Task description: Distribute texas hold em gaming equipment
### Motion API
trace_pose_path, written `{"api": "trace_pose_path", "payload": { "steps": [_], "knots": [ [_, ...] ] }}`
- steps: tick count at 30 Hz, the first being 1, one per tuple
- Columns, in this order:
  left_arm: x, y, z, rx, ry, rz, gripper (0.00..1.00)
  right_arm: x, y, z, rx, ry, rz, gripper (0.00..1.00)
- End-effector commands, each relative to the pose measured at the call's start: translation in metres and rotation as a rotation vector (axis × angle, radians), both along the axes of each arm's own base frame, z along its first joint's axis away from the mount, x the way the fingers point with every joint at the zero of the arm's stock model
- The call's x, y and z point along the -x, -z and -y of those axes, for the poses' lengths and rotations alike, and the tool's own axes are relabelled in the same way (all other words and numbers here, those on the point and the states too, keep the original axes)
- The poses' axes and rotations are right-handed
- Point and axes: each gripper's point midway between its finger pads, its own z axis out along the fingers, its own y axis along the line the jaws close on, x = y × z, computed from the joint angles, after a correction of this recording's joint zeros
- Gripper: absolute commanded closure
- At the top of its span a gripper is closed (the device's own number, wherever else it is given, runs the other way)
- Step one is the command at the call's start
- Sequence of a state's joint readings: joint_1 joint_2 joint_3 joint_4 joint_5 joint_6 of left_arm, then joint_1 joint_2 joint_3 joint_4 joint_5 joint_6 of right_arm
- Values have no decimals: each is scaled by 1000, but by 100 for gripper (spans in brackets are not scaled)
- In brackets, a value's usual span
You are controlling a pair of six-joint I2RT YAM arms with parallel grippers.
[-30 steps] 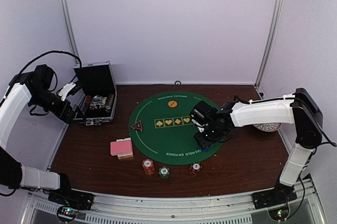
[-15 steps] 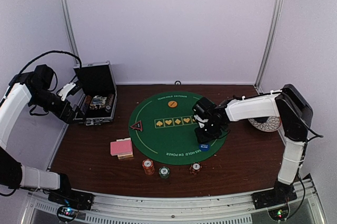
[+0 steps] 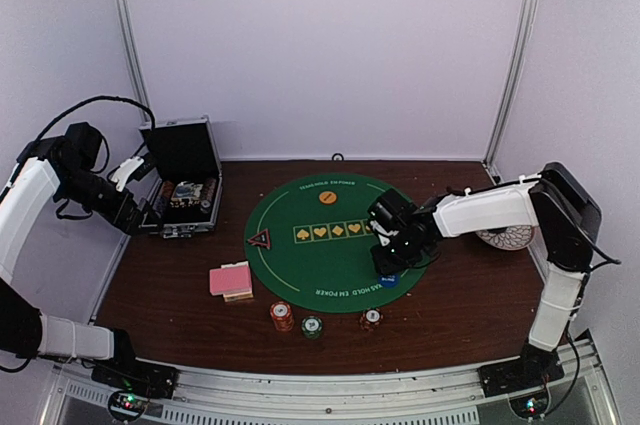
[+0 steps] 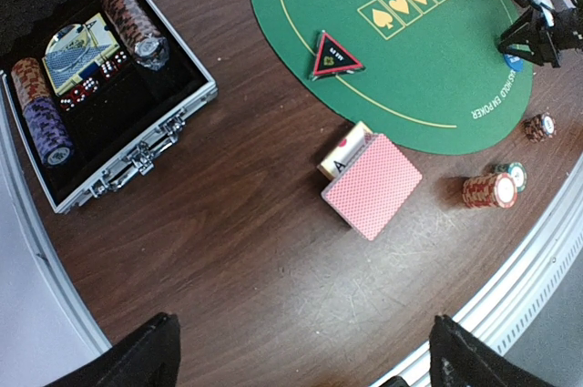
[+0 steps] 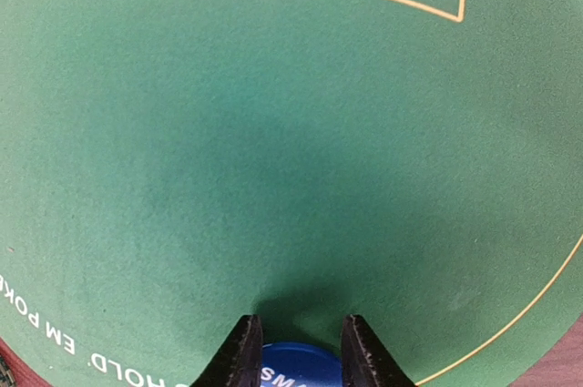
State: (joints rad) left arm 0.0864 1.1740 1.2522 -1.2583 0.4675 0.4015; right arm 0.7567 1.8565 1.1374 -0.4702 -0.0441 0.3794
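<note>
A blue marker disc (image 3: 388, 281) (image 5: 301, 364) lies at the near right rim of the green mat (image 3: 300, 265). My right gripper (image 3: 386, 267) (image 5: 301, 321) points down over it, and the disc fills the gap between the two fingers. An orange disc (image 3: 327, 197) sits at the mat's far side and a red triangle (image 3: 260, 239) at its left edge. Pink-backed cards (image 3: 230, 279) (image 4: 372, 184) lie left of the mat. Three small chip stacks (image 3: 282, 316) (image 3: 312, 326) (image 3: 371, 319) stand near the front. My left gripper (image 4: 305, 360) hangs open high above bare table.
The open black case (image 3: 180, 185) (image 4: 137, 141) holding chip rolls, dice and a deck stands at the back left, close under the left arm. A patterned round plate (image 3: 508, 238) lies right of the mat, behind the right arm. The table's front rail (image 4: 547, 250) runs close to the chips.
The right gripper drew back slightly toward the mat's middle, uncovering the blue disc, and its jaws narrowed onto the disc. The left arm has not moved.
</note>
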Motion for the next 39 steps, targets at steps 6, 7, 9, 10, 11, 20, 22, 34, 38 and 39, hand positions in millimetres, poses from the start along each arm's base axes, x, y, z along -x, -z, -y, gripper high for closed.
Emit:
{"api": "trace_pose_path", "payload": {
  "steps": [6,7,9,10,11,20,22,34,38,39],
  "knots": [
    [-1,-11,0,9,-3,38,3,27,-5,0,20,-24,-46,67],
    [-1,-11,0,7,-3,38,2,27,-7,1,21,-24,-44,67],
    [0,-11,0,7,-3,38,2,26,-11,1,23,-25,-36,67],
    [0,-11,0,7,-2,39,2,25,-15,1,23,-25,-30,65],
    [0,-10,0,7,-2,37,2,24,-20,0,21,-29,-22,64],
    [-2,-11,-3,-13,-14,46,2,37,-89,-17,8,-145,71,34],
    [-4,-11,-4,-15,-15,48,3,54,-92,-20,17,-192,57,29],
    [-3,-13,-4,-15,-24,52,2,137,-63,-36,18,-370,-87,21],
    [-2,-15,-4,-14,-23,59,2,144,-51,-42,19,-394,-105,21],
    [-2,-15,-4,-14,-22,60,2,144,-48,-43,25,-396,-108,21]
  ]
}}
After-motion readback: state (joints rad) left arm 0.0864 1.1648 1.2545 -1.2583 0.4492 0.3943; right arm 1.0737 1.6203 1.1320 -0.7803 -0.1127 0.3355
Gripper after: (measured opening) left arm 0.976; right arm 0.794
